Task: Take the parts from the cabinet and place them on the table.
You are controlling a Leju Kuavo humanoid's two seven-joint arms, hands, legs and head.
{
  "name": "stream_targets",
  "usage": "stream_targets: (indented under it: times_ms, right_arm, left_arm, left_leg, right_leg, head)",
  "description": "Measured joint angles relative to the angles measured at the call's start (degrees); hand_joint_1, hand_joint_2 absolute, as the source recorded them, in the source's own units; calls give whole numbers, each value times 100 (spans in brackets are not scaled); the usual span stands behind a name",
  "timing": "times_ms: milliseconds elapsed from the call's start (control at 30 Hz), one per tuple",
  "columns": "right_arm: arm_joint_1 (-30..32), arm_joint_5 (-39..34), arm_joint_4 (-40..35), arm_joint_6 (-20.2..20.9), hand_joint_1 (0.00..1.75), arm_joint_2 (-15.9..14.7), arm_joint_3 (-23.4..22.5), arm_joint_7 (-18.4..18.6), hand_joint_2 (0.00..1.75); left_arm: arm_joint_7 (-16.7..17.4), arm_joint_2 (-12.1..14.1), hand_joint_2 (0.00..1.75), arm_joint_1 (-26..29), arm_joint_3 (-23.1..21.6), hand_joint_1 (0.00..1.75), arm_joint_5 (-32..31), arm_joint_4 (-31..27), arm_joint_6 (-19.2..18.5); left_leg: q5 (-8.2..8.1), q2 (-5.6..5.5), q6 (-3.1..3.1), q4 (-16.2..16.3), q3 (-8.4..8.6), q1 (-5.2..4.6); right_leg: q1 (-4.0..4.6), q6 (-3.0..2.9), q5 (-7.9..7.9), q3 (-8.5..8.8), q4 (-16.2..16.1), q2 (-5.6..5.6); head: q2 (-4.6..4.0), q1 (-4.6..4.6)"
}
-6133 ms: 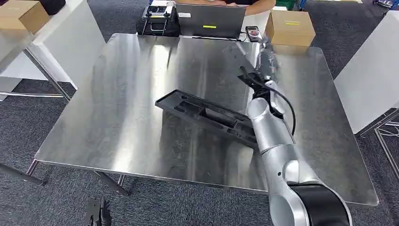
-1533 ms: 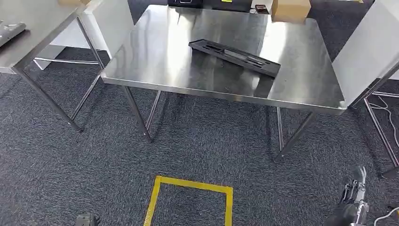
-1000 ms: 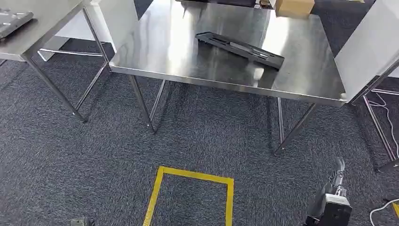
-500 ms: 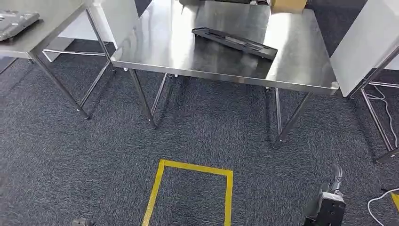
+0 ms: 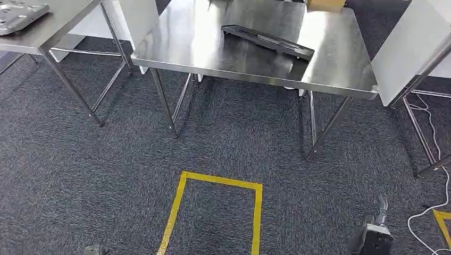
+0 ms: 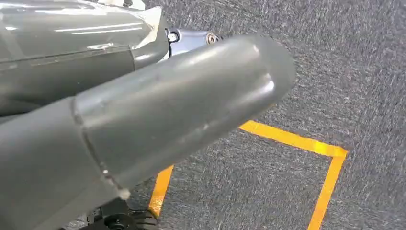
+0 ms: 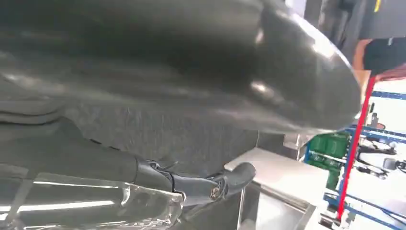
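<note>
Dark speckled carpet [image 5: 95,175] covers the floor, with a yellow tape rectangle [image 5: 257,212] marked on it below the steel table [image 5: 340,79]. Low at the right, the right hand [image 5: 378,215] hangs beside the robot's body over the carpet, its fingers [image 5: 382,204] straight and close together, holding nothing; the wrist view behind it shows one dark finger [image 7: 230,179] extended under the thick grey thumb [image 7: 201,62]. The left hand [image 6: 158,120] appears from its own wrist camera as a broad grey thumb above the tape corner, and how its fingers lie I cannot tell. Further out, the part [image 5: 267,41] lies flat on the tabletop: a long, narrow black plastic moulding with raised ribs and shallow recesses along its length, set at a slant, nearer the near edge than the far one and towards the right side, mirrored faintly in the polished steel. A cardboard box [image 5: 325,4] sits at the far right corner. A second steel table [image 5: 58,24] stands to the left, carrying a grey tray [image 5: 21,9] near its edge. White panels [image 5: 409,48] stand to the right, and a white cable [image 5: 433,204] trails across the carpet.
</note>
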Motion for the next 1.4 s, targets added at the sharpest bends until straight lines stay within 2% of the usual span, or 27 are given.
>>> stream_targets:
  times_ms: [33,100,133,167,200,267,300,333,433,467,500,567,600,633,667,700,800,833,933,1000,1100,1167,1200,1267,1300,1333,1400]
  right_arm:
    - [-31,-118,95,70,0,-13,-41,68,0]
    - [-243,-429,571,238,0,-76,-197,328,0]
    - [-458,-575,1088,236,0,-140,-326,446,0]
    - [-792,-702,1938,247,0,-247,-536,483,0]
    - [-1007,-856,2710,377,0,-332,-763,503,0]
    - [-1214,-974,3654,557,0,-441,-1081,455,0]
    - [-1315,-994,3998,594,0,-459,-1188,448,0]
    - [-1432,-1001,4292,603,0,-474,-1266,430,0]
    - [-1620,-1011,4997,612,0,-524,-1425,400,0]
    - [-1647,-1012,5177,612,0,-527,-1469,398,0]
    - [-1694,-1012,5307,612,0,-529,-1491,400,0]
    - [-1758,-1009,5484,612,0,-538,-1539,400,0]
    - [-1780,-1009,5575,612,0,-542,-1563,400,0]
    - [-1797,-1031,5649,646,0,-548,-1578,423,0]
    - [-1807,-1112,5732,749,0,-557,-1617,561,0]
    - [-1805,-1192,5807,836,0,-564,-1671,744,0]
    - [-1781,-1285,6082,807,0,-573,-1836,1506,0]
    - [-1753,-1236,6153,699,0,-575,-1867,1767,0]
    - [-1645,-795,6369,143,0,-583,-1845,2948,0]
    - [-1507,-550,6454,-98,0,-605,-1790,3485,0]
    - [-1407,-329,6570,-234,0,-590,-1667,4022,0]
    - [-1365,-251,6629,-315,0,-579,-1617,4328,0]
    - [-1336,-169,6651,-358,0,-577,-1574,4419,0]
    - [-1303,-52,6671,-440,0,-577,-1490,4476,0]
    - [-1295,-13,6675,-470,0,-579,-1460,4476,0]
    - [-1293,36,6682,-499,0,-581,-1427,4476,0]
    - [-1288,156,6708,-569,0,-586,-1357,4474,0]
  left_arm:
    - [4,0,0,-15,-4,0,-43,0,-4]
    - [55,-2,0,-44,-17,0,-109,0,18]
    - [105,-11,0,-61,-31,0,-140,0,57]
    - [177,-24,0,-85,-53,0,-173,2,83]
    - [225,-33,0,-122,-59,0,-186,4,116]
    - [258,-61,0,-165,-74,0,-205,9,153]
    - [267,-68,0,-173,-81,0,-205,9,155]
    - [271,-68,0,-174,-92,0,-205,9,155]
    - [273,-68,0,-205,-105,0,-203,11,151]
    - [273,-65,0,-198,-107,0,-203,11,151]
    - [273,-61,0,-197,-109,0,-203,15,153]
    - [273,-70,0,-188,-127,0,-203,24,151]
    - [273,-68,0,-192,-142,0,-203,24,151]
    - [275,-63,0,-191,-148,0,-203,26,151]
    - [282,-61,0,-189,-151,0,-199,30,164]
    - [316,-61,0,-190,-151,0,-169,35,179]
    - [528,-31,0,-189,-127,0,48,44,323]
    - [669,-20,0,-192,-100,0,140,50,363]
    - [1150,33,0,-108,81,0,372,77,448]
    - [1434,53,0,-51,177,0,424,107,577]
    - [1887,74,0,-12,295,0,442,136,853]
    - [2313,72,0,44,332,0,431,149,1185]
    - [2530,63,0,66,373,0,424,159,1346]
    - [2813,39,0,109,431,0,424,192,1565]
    - [2914,24,0,113,446,0,426,195,1640]
    - [2988,9,0,113,465,0,435,197,1705]
    - [3104,-28,0,114,509,0,431,199,1797]
  left_leg:
    - [52,-4,65,-1,-75,1]
    - [172,13,85,2,-232,-15]
    - [235,25,81,4,-315,-19]
    - [304,40,77,8,-402,-20]
    - [362,37,72,15,-468,-21]
    - [468,5,40,20,-580,-22]
    - [514,-4,8,27,-607,-23]
    - [557,1,-32,34,-651,-60]
    - [686,27,-120,17,-670,-63]
    - [724,24,-165,15,-686,-57]
    - [604,7,-190,89,-744,-21]
    - [-104,-5,-230,704,-941,-10]
    - [-422,-15,-257,1183,-1069,-10]
    - [-584,-16,-275,1561,-1155,-10]
    - [-589,-16,-285,1827,-1168,-8]
    - [-464,-15,-285,1778,-1052,-6]
    - [-19,-14,-251,412,-78,15]
    - [-166,-26,-229,74,138,4]
    - [-112,-34,-113,75,49,-54]
    - [-1,-12,18,-9,31,10]
    - [101,-5,97,-8,-113,-12]
    - [157,8,86,-3,-195,-16]
    - [178,-1,74,-2,-220,-16]
    - [213,-76,30,1,-241,-15]
    - [227,-88,8,3,-241,-14]
    - [243,-108,-23,4,-256,-23]
    - [272,-164,-85,17,-279,-60]
  right_leg:
    - [5,-55,-263,-114,256,4]
    - [-9,-95,-767,-413,1125,5]
    - [-11,-69,-891,-516,1494,5]
    - [-14,-12,-866,-495,1655,5]
    - [-17,60,-721,-333,1520,3]
    - [-23,144,-366,256,714,4]
    - [-24,124,-327,614,183,4]
    - [-7,49,-475,936,-308,10]
    - [52,-39,-456,802,-350,21]
    - [17,-116,-405,765,-364,13]
    - [-53,-188,-353,743,-368,-6]
    - [-24,-314,-248,620,-366,-20]
    - [-10,-323,-191,601,-358,-26]
    - [3,-323,-144,533,-349,-32]
    - [9,-316,-89,456,-327,-32]
    - [11,-295,-68,391,-299,-32]
    - [7,-274,-44,252,-187,-31]
    - [38,-250,-32,204,-152,-34]
    - [50,-144,38,189,-152,-34]
    - [66,-77,20,119,-93,-37]
    - [32,-162,-624,-375,980,1]
    - [13,-123,-884,-617,1690,1]
    - [0,-77,-842,-526,1613,1]
    - [-16,27,-545,46,745,12]
    - [-37,54,-393,392,173,93]
    - [-53,34,-365,638,-268,304]
    - [-1,-23,-322,590,-272,201]
  head:
    - [0,44]
    - [0,55]
    - [0,55]
    - [0,55]
    - [0,61]
    - [0,63]
    - [0,72]
    - [0,66]
    - [0,53]
    - [0,55]
    - [0,57]
    - [0,31]
    - [0,37]
    - [0,33]
    - [0,35]
    - [0,33]
    - [0,33]
    - [0,31]
    - [0,33]
    - [0,40]
    - [0,74]
    - [0,79]
    - [0,72]
    - [0,72]
    - [0,77]
    - [0,81]
    - [0,66]
